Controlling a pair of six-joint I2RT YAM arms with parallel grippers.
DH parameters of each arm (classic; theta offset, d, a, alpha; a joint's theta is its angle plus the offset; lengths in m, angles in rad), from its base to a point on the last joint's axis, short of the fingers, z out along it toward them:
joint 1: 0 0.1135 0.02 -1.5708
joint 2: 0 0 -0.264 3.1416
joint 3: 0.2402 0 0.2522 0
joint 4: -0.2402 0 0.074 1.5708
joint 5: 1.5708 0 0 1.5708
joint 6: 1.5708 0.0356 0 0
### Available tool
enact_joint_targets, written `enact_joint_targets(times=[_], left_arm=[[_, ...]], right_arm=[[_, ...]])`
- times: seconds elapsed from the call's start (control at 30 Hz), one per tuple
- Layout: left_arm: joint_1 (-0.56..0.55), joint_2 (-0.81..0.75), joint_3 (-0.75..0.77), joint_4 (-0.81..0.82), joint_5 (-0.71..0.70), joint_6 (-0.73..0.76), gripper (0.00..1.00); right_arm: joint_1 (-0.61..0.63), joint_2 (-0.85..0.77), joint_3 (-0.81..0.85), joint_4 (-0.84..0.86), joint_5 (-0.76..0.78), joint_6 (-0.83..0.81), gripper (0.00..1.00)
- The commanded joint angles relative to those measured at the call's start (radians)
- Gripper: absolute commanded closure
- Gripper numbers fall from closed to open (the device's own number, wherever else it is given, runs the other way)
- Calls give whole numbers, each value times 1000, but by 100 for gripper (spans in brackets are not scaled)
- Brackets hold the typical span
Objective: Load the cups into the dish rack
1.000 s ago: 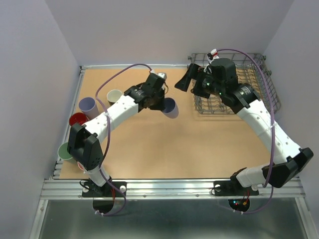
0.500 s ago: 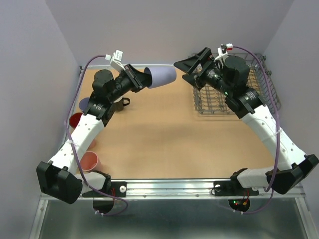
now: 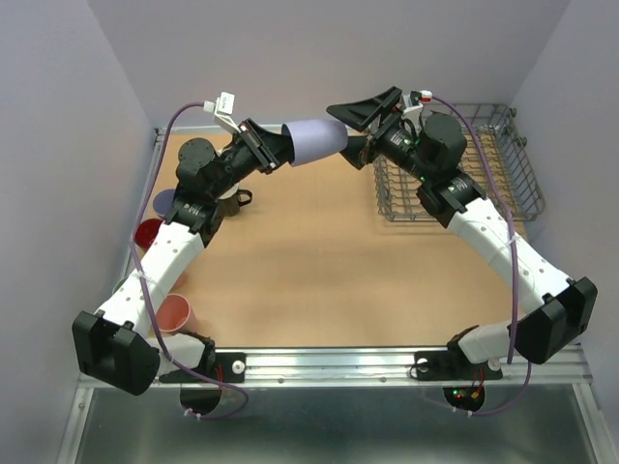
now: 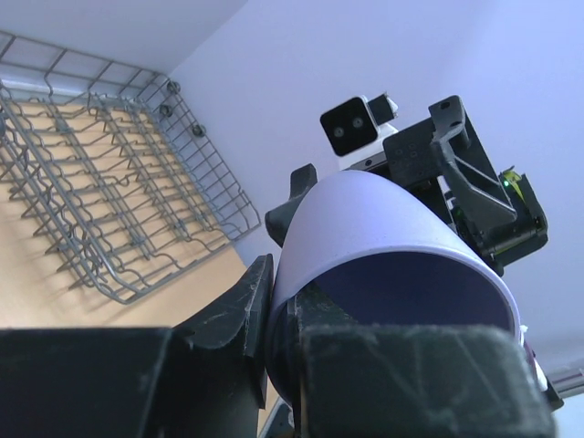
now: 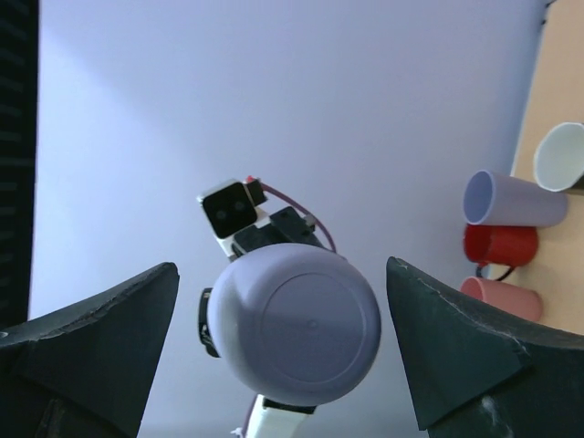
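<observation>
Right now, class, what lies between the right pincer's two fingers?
The base of the lavender cup, held out by the left pincer, touching neither; right wrist view.

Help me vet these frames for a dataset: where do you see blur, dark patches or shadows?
Top external: even light, sharp, only faint arm shadows on the table. Left wrist: the left gripper's fingers are dark and soft, the lavender cup and dish rack crisp. Right wrist: the right gripper's fingers are blurred silhouettes.

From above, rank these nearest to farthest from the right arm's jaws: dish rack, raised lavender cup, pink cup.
1. Lavender cup, held aloft by the left gripper, right at the open jaws of the right gripper.
2. Dish rack, far right corner.
3. Pink cup, near left edge.
</observation>
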Motion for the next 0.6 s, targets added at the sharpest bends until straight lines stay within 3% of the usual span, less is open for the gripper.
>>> enact_joint_targets(times=[0.0, 0.1, 0.17, 0.47, 0.57], left_arm=[[-7, -23, -10, 110, -60, -32, 100], [-13, -23, -5, 107, -60, -32, 100], [-24, -24, 13, 71, -168, -33, 100], [-91, 26, 93, -17, -288, 10, 100], [-117, 37, 105, -36, -311, 19, 100]], right_arm=[[13, -3, -11, 214, -23, 112, 0], [24, 3, 7, 232, -22, 148, 0], [33, 8, 18, 232, -14, 155, 0], [70, 32, 32, 225, 6, 148, 0], [73, 40, 47, 226, 10, 134, 6]])
